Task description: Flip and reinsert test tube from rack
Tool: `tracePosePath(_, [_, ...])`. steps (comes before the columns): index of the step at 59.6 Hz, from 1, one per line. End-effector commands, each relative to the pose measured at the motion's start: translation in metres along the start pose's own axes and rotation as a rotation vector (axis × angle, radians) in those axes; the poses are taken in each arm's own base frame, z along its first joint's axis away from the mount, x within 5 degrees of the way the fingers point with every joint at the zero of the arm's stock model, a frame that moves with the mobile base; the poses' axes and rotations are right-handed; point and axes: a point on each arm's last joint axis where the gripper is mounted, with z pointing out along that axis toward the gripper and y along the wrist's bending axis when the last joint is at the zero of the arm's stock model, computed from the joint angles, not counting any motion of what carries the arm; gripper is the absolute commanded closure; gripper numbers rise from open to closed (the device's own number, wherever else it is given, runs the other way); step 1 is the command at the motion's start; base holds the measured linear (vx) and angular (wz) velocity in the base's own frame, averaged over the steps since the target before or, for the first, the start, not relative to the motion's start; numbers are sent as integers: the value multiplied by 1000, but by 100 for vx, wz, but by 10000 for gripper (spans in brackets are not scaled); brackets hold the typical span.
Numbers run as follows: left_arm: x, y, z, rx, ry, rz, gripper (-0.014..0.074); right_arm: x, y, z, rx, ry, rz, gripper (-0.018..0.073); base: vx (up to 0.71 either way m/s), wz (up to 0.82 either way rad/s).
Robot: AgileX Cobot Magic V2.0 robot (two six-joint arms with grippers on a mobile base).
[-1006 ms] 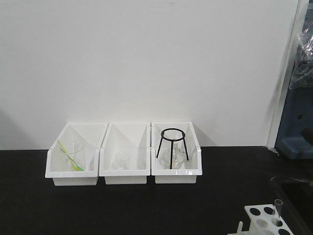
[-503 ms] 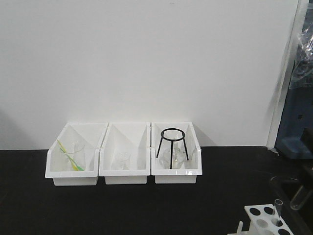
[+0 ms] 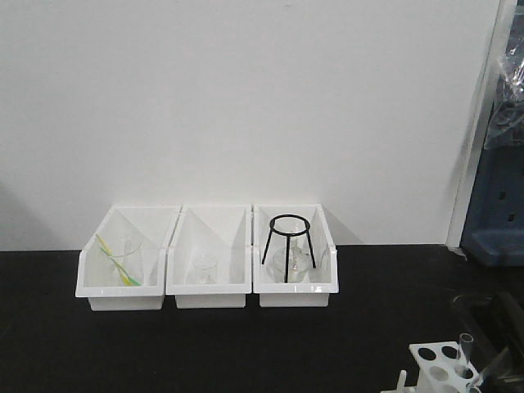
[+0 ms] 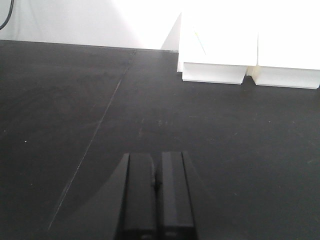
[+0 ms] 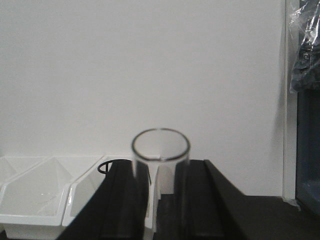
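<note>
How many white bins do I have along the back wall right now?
3, side by side at the wall: the left bin, the middle bin, and the right bin holding the black tripod. None seem hidden.

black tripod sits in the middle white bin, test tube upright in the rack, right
No: the front-facing view shows the black tripod in the right-hand bin, not the middle one. The test tube is upright in the rack.

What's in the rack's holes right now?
One test tube stands upright in a right-hand hole of the rack; the other holes in view look empty. The tube's lower end is hidden below the top plate; nearer rows are out of frame.
</note>
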Motion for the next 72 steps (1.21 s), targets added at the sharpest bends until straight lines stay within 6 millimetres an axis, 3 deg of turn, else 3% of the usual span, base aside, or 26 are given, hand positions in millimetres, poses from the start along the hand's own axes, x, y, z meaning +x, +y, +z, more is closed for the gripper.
tracePosePath(1, [-7,-2,0,22,-86,-3,603,-11,0,7,-3,-96,-30,568,0,0])
tracePosePath(26, [-7,-2,0,22,-86,-3,603,18,-2,21,-6,9,-24,568,0,0])
tracePosePath(58, [-7,-2,0,22,-86,-3,603,75,-5,37,-23,174,-5,568,0,0])
tracePosePath(72, [-7,-2,0,22,-86,-3,603,86,-6,38,-22,215,0,561,0,0])
